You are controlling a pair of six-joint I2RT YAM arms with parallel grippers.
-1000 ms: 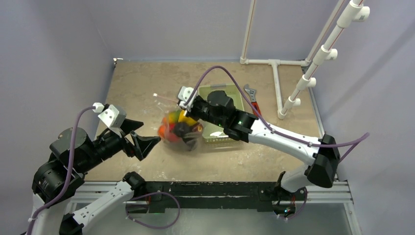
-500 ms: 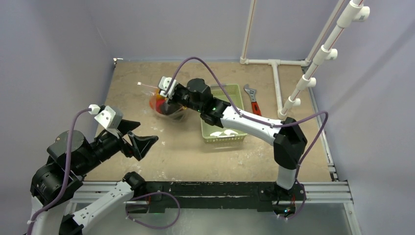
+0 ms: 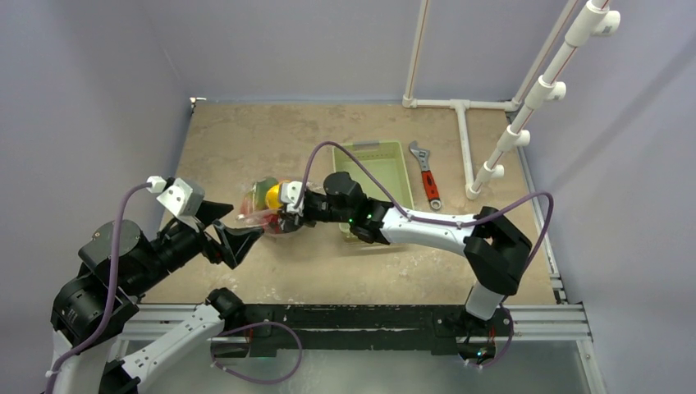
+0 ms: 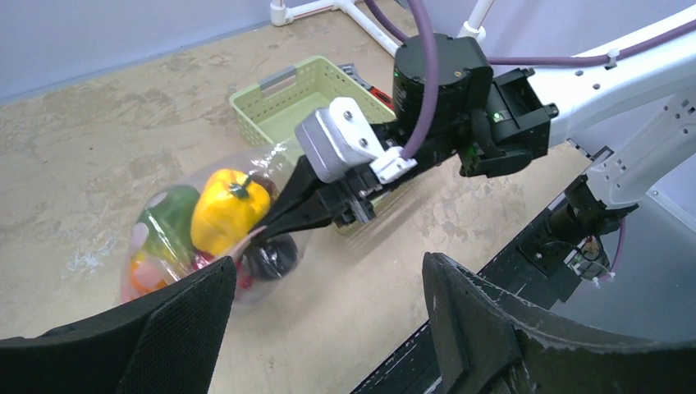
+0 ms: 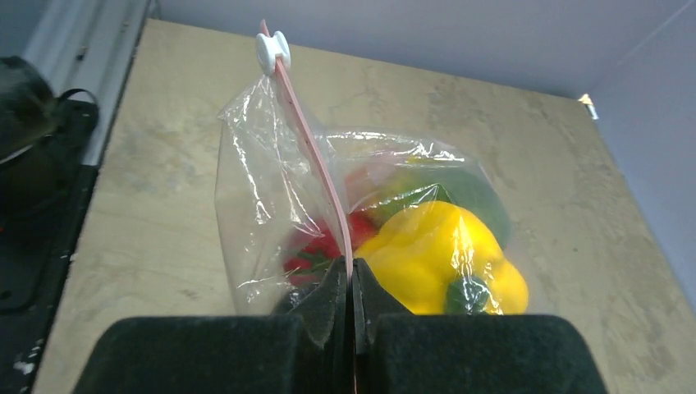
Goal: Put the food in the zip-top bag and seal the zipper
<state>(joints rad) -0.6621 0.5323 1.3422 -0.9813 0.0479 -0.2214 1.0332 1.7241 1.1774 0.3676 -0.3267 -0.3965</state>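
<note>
Being pinched by the right gripper [image 5: 351, 283], jaws pressed together, is the pale pink zipper strip [image 5: 316, 164] of the clear, crinkly plastic bag [image 5: 258, 205], likely so its mouth is being pulled taut for sealing. The bag is being held low over the tan table [image 3: 230, 139], near the light green slotted basket [image 4: 271, 90], with a yellow pepper [image 5: 435, 246], green piece [image 5: 460, 189] and red tomato [image 5: 316, 250] inside. The left gripper [image 3: 246, 222] is being held spread wide beside it, gripping nothing. Whether the strip is fully closed cannot be told; other food is being hidden behind the pepper.
</note>
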